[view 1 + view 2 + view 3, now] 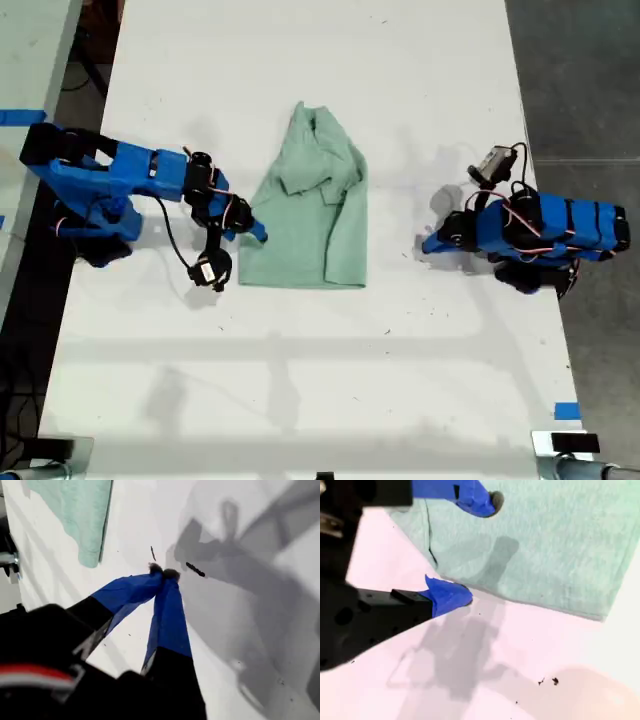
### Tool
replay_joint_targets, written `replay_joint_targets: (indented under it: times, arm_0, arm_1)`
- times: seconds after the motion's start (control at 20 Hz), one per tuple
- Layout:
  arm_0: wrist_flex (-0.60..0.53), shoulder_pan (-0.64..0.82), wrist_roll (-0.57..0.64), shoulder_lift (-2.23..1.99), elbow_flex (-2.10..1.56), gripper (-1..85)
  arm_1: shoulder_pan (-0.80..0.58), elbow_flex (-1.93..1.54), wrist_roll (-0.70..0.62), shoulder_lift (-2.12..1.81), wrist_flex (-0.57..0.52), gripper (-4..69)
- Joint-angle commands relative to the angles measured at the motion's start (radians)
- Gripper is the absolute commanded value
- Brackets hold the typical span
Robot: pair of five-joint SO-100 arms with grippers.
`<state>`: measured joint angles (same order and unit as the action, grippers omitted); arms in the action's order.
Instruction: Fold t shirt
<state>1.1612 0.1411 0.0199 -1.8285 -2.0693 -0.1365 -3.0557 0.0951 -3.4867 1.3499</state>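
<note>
The t shirt (310,215) is a pale mint-green cloth, partly folded and creased, lying mid-table in the exterior view. My second gripper (258,232) comes from the exterior view's left and sits at the shirt's lower edge. In the second wrist view my second gripper (477,550) is open, one fingertip (490,502) over the t shirt (545,545) and the other (455,596) on the table at the cloth's hem. My first gripper (428,243), on the exterior view's right, is shut on nothing above bare table (165,573), with the t shirt (75,510) well away from it.
The white table (320,380) spans the exterior view, with dark floor (590,80) past its edge on that view's right. Blue tape marks (566,410) sit near the lower right corner and at the left edge (20,117) of the exterior view. Small dark specks (547,681) lie on the table.
</note>
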Motion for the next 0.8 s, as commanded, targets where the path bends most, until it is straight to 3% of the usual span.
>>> replay_joint_targets:
  times: [0.0, 0.2, 0.25, 0.3, 0.4, 0.6, 0.75]
  arm_0:
    - [-0.071, 0.048, -0.04, -0.006, -0.064, 24.5]
    - [-0.147, 0.075, -0.04, 0.021, -0.114, 22.8]
    - [-0.163, 0.084, -0.021, 0.044, -0.112, 18.4]
    - [-0.167, 0.094, -0.011, 0.063, -0.104, 8.7]
    - [-0.169, 0.1, -0.002, 0.072, -0.097, 0.0]
    - [-0.152, 0.109, 0.0, 0.08, -0.089, 0.0]
    - [-0.061, 0.081, -0.095, -0.025, -0.074, 0.0]
  arm_1:
    - [0.009, -0.041, -0.015, -0.017, 0.005, 0.0]
    - [0.009, -0.041, -0.015, -0.017, 0.005, 0.0]
    - [0.009, -0.041, -0.015, -0.017, 0.005, 0.0]
    - [0.011, -0.041, -0.015, -0.017, 0.005, 0.0]
    - [0.011, -0.041, -0.015, -0.017, 0.005, 0.0]
    - [0.011, -0.041, -0.014, -0.017, 0.005, 0.0]
    - [0.011, -0.041, -0.014, -0.017, 0.005, 0.0]
